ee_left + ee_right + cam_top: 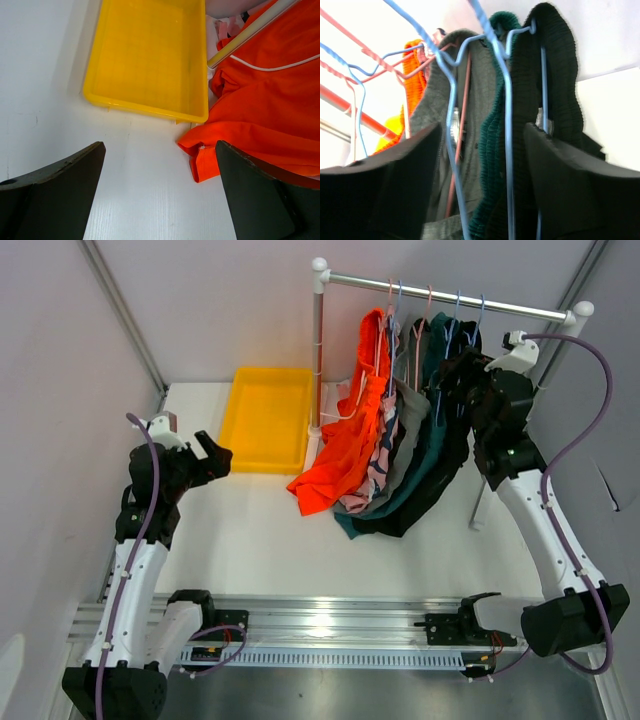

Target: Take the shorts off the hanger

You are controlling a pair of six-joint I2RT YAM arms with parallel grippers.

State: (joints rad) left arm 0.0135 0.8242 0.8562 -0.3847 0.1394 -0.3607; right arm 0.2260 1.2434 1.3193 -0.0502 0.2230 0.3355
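Five shorts hang on wire hangers from a silver rail (440, 295): orange (345, 455), pink patterned (375, 470), grey (405, 435), dark teal (428, 465) and black (455, 435). My right gripper (462, 375) is raised at the black shorts near the rail. In the right wrist view it (482, 155) is open, with the teal waistband (495, 150), black waistband (555, 75) and blue hanger wires (507, 125) between its fingers. My left gripper (215, 452) is open and empty well above the table at the left; its wrist view (160, 170) shows the orange hem (210, 160) beside its right finger.
A yellow tray (268, 420) lies at the back left beside the rack's white post (318, 360); it also shows in the left wrist view (150, 55). The rack's right post (480, 502) stands by my right arm. Walls enclose the white table (250, 540).
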